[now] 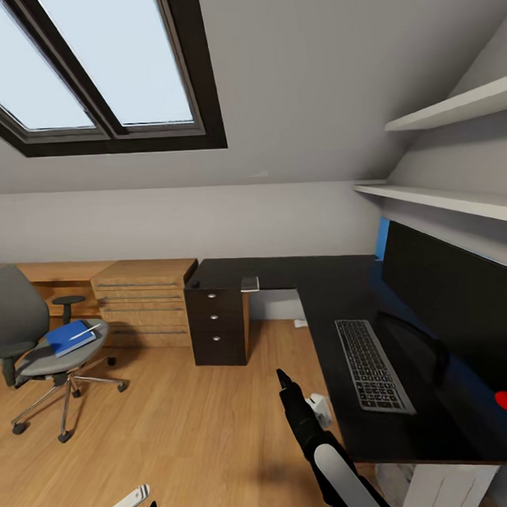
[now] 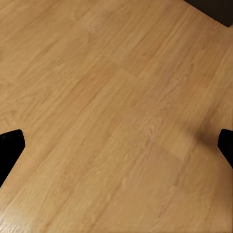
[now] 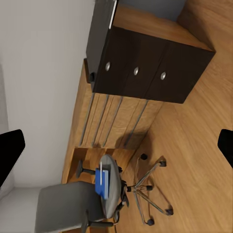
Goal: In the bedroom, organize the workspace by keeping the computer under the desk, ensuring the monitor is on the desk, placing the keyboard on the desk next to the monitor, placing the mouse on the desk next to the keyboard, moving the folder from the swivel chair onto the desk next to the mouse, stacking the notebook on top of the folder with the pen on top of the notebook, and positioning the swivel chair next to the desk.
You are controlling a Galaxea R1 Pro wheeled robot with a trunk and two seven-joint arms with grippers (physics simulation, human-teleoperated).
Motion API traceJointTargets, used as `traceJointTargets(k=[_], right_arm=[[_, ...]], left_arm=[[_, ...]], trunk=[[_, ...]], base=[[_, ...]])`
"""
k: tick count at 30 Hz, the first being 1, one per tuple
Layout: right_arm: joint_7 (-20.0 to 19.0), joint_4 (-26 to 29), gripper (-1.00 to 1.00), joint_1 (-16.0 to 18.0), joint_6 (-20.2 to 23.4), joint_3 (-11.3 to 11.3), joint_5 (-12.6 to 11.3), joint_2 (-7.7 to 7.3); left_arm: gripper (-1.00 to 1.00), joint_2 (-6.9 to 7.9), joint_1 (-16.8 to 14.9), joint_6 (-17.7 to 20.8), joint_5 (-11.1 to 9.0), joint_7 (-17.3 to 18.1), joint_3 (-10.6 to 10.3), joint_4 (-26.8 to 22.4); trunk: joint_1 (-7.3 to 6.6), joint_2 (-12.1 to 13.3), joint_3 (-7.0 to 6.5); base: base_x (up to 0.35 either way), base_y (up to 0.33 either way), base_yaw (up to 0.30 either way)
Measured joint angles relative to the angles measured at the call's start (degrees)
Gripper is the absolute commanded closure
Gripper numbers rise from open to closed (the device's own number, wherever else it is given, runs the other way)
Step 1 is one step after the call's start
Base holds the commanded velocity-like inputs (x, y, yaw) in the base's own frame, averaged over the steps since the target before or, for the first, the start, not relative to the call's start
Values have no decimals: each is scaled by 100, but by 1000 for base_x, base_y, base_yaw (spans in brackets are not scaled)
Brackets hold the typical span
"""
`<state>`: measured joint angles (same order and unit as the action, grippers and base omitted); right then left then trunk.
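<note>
The swivel chair [image 1: 25, 333] stands on the wooden floor at the left, well apart from the desk [image 1: 335, 276]. On its seat lies the blue folder [image 1: 68, 337], with the thin white pen [image 1: 85, 333] on top. The monitor [image 1: 450, 289] and the keyboard [image 1: 373, 365] sit on the desk's right wing. The grey notebook [image 1: 250, 284] lies on the desk above the drawers, and the small dark mouse [image 1: 194, 283] sits near the corner. My right gripper [image 1: 283, 376] is open in the air, facing the chair [image 3: 77, 206] and folder [image 3: 102, 182]. My left gripper [image 2: 117, 144] is open over bare floor. The computer is hidden.
A black three-drawer unit [image 1: 216, 325] stands under the desk's left end, with a light wooden dresser [image 1: 141, 303] beside it. Wall shelves [image 1: 454, 108] hang above the monitor. Open floor [image 1: 180, 434] lies between me, the chair and the desk.
</note>
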<state>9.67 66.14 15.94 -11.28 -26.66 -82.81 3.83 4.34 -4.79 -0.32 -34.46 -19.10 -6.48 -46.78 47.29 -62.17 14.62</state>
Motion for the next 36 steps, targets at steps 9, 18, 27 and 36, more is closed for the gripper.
traceJointTargets(k=[9,18,27,36], right_arm=[[21,-10,-100,0,-305,8,-6,-26],[516,-732,-100,267,-317,-41,882,12],[1750,-2123,-100,917,-305,-191,4631,548],[1985,-2415,-100,1037,-308,-192,5639,617]], left_arm=[[-100,-20,-1,3,9,16,-9,68],[-100,-28,-1,15,17,18,-33,149],[-100,-30,-1,21,26,18,-37,161],[-100,-31,-1,16,34,23,-34,159]], trunk=[[-2,0,-27],[-2,0,-28],[0,0,-28],[1,0,-28]], base=[[273,147,76],[323,34,4],[246,2,0],[29,130,0]])
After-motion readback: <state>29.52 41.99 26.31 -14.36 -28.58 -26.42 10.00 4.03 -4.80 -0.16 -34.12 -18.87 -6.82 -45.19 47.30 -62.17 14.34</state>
